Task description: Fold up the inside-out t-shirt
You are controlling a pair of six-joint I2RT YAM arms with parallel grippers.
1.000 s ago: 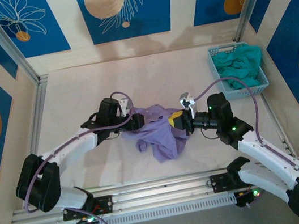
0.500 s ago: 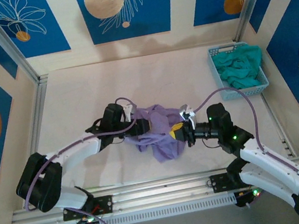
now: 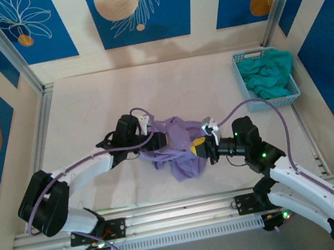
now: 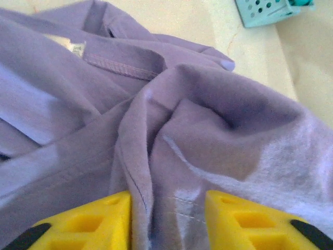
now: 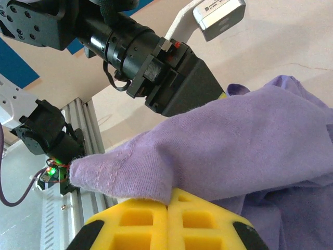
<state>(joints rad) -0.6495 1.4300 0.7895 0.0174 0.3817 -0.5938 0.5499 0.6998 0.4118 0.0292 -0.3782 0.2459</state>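
Progress is close to nil: the t-shirt [image 3: 177,149] lies as a crumpled heap on the table [image 3: 87,106], between my two arms and nearer the front edge, with no panel laid flat and no fold made. My right gripper [image 5: 167,208] is closed on an edge of the cloth, and a hemmed flap stands up out of the pinched pads. My left gripper [image 4: 169,219] has its jaws apart, straddling a raised ridge of fabric on the other side of the heap, with nothing visibly clamped there. By my reckoning everything remains to be done: find two matching corners or shoulders, pull the shirt out flat, then bring in the sleeves and fold the body over. The basket [image 3: 266,79] with the teal garment [image 3: 267,73] sits well apart at the far right and plays no part. As for writing, a small white tag [image 4: 67,46] shows at the neck seam in the left wrist view, exposed as I'd expect on an inside-out shirt, but it is too blurred to read. The pale patches on the cloth to the right may be print showing through, though I can't make out any letters.
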